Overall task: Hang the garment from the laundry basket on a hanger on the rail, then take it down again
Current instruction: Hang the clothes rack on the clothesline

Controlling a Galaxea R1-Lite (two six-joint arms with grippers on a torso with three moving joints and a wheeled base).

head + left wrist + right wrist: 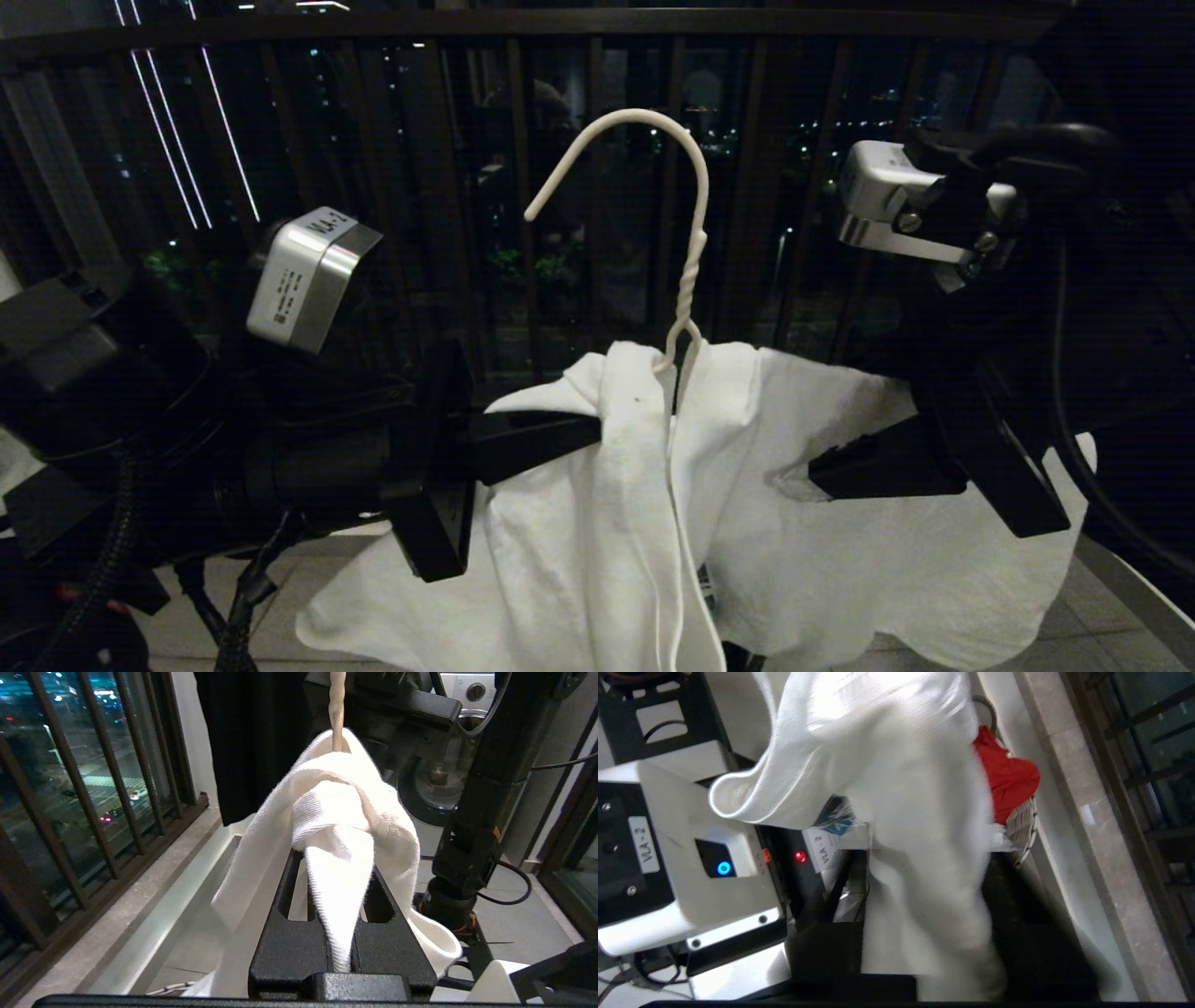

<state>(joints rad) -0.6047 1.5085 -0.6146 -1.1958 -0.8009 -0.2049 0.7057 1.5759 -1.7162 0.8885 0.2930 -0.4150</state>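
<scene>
The left gripper point(597, 431) is pinching the soft, floppy garment point(579, 523) near the hanger point(686, 280) neck with jaws pressed together, while the right gripper point(814, 476) is touching the cloth, its jaws unclear.

"VLA-2" – sticker on robot housing point(643, 844); second label point(821, 851) same.

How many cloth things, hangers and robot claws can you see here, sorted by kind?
White garment: 1
Red cloth: 1
Black garment: 1
White wire hanger: 1
Grippers: 2, left gripper, right gripper
Total: 6
</scene>
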